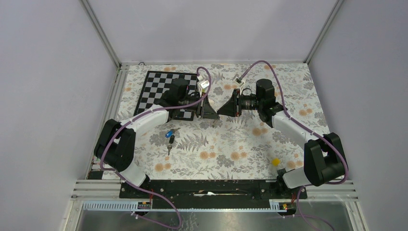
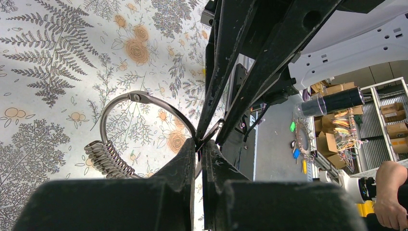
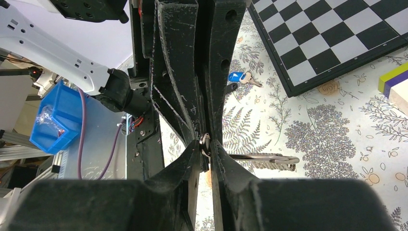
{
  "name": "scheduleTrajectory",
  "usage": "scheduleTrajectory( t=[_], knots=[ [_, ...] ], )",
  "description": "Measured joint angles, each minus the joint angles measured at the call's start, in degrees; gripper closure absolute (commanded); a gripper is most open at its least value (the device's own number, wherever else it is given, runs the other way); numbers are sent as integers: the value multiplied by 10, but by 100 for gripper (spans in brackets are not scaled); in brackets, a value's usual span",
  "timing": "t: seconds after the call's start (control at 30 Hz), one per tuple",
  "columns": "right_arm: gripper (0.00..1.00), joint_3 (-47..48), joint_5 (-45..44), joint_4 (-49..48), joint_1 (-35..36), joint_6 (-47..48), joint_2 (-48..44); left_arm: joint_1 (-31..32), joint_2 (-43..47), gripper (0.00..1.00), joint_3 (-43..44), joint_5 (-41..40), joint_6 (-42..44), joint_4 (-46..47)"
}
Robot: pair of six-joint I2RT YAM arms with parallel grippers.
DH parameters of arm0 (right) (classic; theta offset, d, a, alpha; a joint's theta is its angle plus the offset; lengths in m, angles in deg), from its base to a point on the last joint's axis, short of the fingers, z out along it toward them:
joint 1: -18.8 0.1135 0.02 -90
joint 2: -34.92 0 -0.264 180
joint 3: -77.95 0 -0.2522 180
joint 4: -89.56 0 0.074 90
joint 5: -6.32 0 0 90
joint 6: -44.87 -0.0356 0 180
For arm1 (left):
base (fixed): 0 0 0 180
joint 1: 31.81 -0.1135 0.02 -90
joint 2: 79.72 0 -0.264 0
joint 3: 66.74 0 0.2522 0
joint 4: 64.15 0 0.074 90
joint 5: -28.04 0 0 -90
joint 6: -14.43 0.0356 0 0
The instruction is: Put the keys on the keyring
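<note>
Looking down from above: left arm stretched from its base at the near left edge, elbow raised, forearm angled inward, left gripper pointing right at mid-table. Mirrored by the right arm, elbow bent at the near right, right gripper pointing left, tip to tip with the other. Keyring too small to make out here. Lying on the flowered cloth by the left forearm, well apart from both grippers: blue key with black key just beside it. Chessboard behind the left arm.

Left wrist: fingers clenched on the wire of the keyring, fan of metal pieces at the ring's lower left, the other gripper's fingers meeting at the same spot.

Right wrist: fingers clamped on a silvery bit of the ring, seen edge-on and jutting right; blue key lying beyond, near the chessboard's corner.
</note>
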Motion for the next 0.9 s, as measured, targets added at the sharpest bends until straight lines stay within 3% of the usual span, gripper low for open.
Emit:
scheduleTrajectory(
  t=[0.57, 0.8, 0.9],
  knots=[
    [100, 0, -1, 2, -3, 5, -2, 1, 0, 100, 0, -2, 0, 0],
    [99, 3, -7, 17, -4, 15, -3, 3, 0, 100, 0, -11, 5, -3],
    [92, 4, -13, 25, -4, 20, -3, 6, 0, 100, 0, -19, 12, -4]
  ],
)
